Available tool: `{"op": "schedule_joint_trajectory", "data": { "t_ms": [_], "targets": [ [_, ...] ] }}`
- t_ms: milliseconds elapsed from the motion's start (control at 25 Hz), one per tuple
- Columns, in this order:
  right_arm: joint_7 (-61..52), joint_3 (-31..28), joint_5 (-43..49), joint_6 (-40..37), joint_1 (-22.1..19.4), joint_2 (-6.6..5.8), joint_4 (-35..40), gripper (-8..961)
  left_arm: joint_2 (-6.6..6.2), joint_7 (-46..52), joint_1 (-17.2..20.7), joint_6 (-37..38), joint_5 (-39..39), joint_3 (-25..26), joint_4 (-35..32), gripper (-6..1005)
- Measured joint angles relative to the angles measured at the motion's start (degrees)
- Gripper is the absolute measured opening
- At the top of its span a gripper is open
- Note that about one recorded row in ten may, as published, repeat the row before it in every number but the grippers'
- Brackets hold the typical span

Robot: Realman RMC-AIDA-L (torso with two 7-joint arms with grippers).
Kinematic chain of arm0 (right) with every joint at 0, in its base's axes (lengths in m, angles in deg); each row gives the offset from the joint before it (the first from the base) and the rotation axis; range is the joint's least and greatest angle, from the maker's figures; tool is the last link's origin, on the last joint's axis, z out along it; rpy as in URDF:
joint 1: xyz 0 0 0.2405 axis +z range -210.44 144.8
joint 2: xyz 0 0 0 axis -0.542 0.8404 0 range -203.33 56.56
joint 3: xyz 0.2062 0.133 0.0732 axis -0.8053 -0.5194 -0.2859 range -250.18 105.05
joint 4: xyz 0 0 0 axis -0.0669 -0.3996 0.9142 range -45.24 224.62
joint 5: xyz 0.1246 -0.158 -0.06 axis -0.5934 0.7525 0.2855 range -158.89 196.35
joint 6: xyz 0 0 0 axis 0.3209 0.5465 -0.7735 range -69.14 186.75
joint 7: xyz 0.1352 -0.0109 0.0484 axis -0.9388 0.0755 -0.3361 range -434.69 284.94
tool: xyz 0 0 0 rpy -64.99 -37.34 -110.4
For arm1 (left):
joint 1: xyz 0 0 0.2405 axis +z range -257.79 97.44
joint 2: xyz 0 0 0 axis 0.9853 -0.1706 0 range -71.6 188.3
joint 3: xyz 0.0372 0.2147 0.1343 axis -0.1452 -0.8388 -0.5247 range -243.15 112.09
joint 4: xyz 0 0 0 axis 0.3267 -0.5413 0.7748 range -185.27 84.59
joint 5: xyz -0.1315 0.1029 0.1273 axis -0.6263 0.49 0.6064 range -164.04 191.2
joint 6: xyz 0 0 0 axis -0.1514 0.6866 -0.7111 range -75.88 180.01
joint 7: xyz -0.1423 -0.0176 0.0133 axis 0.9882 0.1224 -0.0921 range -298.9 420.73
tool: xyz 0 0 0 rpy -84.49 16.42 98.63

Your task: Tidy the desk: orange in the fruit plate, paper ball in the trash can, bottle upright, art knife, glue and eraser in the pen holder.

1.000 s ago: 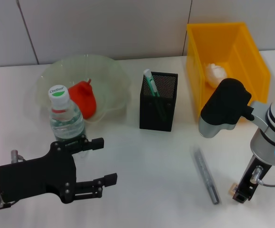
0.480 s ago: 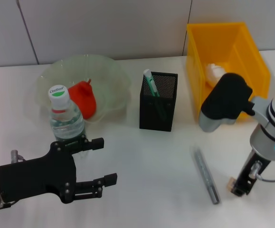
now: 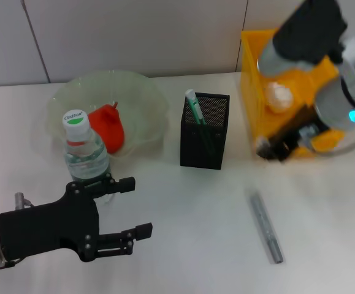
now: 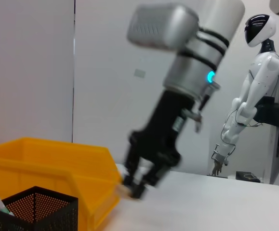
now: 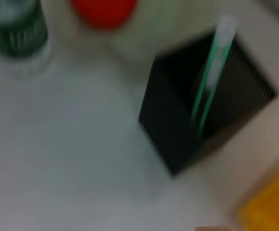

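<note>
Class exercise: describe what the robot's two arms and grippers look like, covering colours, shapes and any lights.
The left gripper is matte black and blocky on a silver cylindrical wrist. The right gripper is black and slim, on a grey-and-white rounded arm with a black padded cover, black bands and a glowing cyan ring light.

Desk-tidying items on the white counter (image 3: 183, 233), head view.

Orange (image 3: 108, 127): red, lying in the pale green scalloped fruit plate (image 3: 143, 92). Bottle (image 3: 83, 152): clear, green-topped white cap, upright just in front of the plate. Pen holder (image 3: 204, 130): black mesh, upright at centre, a green-and-white stick leaning inside. Trash can (image 3: 257, 92): yellow bin at the right rear, white paper ball (image 3: 279, 95) inside. A grey art knife (image 3: 265, 226) lies flat in front of the bin, apart from the holder.
</note>
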Motion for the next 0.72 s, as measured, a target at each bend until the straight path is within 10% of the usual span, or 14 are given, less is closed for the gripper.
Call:
{"op": "schedule_joint_trajectory", "data": {
  "t_ms": [720],
  "targets": [
    [19.81, -10.65, -32.55, 21.76, -4.37, -0.05, 10.63, 255, 0.10, 0.00, -0.30, 0.03, 0.00, 0.05, 0.37, 835]
  ]
}}
